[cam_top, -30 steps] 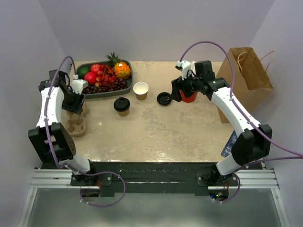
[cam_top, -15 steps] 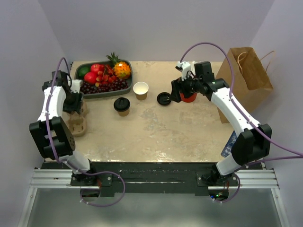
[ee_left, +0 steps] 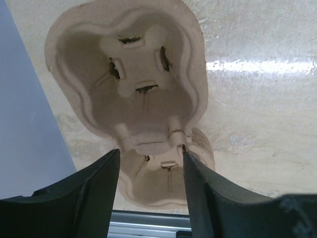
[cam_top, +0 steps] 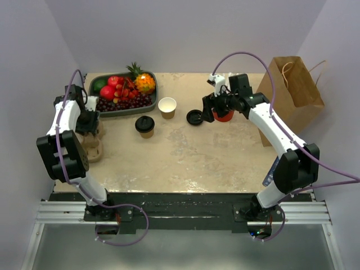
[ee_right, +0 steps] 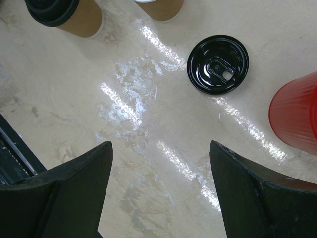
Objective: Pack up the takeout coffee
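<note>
The takeout coffee (cam_top: 144, 126), a small paper cup with a black lid, stands on the table left of centre; it also shows at the top left of the right wrist view (ee_right: 62, 15). My left gripper (cam_top: 88, 122) is open at the table's left edge. Its fingers straddle the middle ridge of a pulp cup carrier (ee_left: 124, 74), with nothing gripped. My right gripper (cam_top: 209, 111) is open and empty, above the table between a loose black lid (ee_right: 218, 64) and a red cup (ee_right: 297, 119). The carrier also shows in the top view (cam_top: 91, 147).
A lidless paper cup (cam_top: 167, 107) stands behind the coffee. A dark tray of fruit (cam_top: 107, 108) sits at the back left. A brown paper bag (cam_top: 295, 93) stands open at the right edge. A blue item (cam_top: 272, 169) lies by the right arm.
My left arm has come down a little over the carrier's far end. My right arm has hardly moved.
</note>
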Tool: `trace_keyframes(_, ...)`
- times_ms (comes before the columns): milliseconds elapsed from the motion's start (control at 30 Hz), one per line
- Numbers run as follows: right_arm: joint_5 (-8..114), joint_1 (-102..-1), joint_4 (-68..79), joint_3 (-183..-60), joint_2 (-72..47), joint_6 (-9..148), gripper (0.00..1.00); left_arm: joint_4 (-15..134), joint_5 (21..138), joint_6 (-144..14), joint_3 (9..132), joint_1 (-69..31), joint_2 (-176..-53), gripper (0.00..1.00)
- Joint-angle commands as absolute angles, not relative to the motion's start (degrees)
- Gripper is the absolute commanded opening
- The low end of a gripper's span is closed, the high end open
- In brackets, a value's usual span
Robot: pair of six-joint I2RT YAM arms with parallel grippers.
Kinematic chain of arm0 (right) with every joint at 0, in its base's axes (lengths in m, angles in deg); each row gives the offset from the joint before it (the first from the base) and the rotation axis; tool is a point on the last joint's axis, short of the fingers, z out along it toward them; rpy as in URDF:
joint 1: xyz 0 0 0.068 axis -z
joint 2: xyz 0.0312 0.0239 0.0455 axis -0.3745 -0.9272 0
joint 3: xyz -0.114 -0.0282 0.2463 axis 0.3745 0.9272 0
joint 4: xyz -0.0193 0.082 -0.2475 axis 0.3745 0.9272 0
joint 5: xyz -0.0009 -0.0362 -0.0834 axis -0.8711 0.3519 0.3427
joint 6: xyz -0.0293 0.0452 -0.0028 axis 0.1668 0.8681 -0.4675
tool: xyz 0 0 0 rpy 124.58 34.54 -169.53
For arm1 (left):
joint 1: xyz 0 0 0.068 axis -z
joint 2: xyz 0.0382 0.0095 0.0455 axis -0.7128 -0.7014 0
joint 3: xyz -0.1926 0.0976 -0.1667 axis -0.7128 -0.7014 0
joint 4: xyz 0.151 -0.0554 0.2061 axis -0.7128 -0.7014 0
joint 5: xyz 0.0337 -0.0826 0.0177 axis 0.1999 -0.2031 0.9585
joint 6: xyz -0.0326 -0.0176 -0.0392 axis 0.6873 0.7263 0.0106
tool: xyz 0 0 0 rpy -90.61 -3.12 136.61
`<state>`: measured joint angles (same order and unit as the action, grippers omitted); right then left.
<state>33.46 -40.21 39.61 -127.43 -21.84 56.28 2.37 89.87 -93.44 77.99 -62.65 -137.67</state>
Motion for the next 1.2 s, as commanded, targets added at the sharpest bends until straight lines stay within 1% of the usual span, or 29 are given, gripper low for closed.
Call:
trace_keyframes(0,32.03,-40.10,38.85,-129.32,-21.47,56.37,0.82,3.63,90.68,-92.92,81.01,-62.69,-139.97,0.58)
trace_keyframes(333,32.65,-40.01,38.86,-128.44,-20.94,56.02,0.82,3.27,91.73,-93.10,81.90,-62.78,-142.09,0.54)
trace_keyframes(467,32.56,-40.10,38.59,-128.44,-21.12,56.02,0.82,3.53,92.96,-93.01,81.02,-62.69,-141.83,0.55)
trace_keyframes(1167,32.47,-40.01,38.50,-128.79,-21.56,55.84,0.83,3.27,91.73,-91.52,78.21,-63.21,-142.27,0.54)
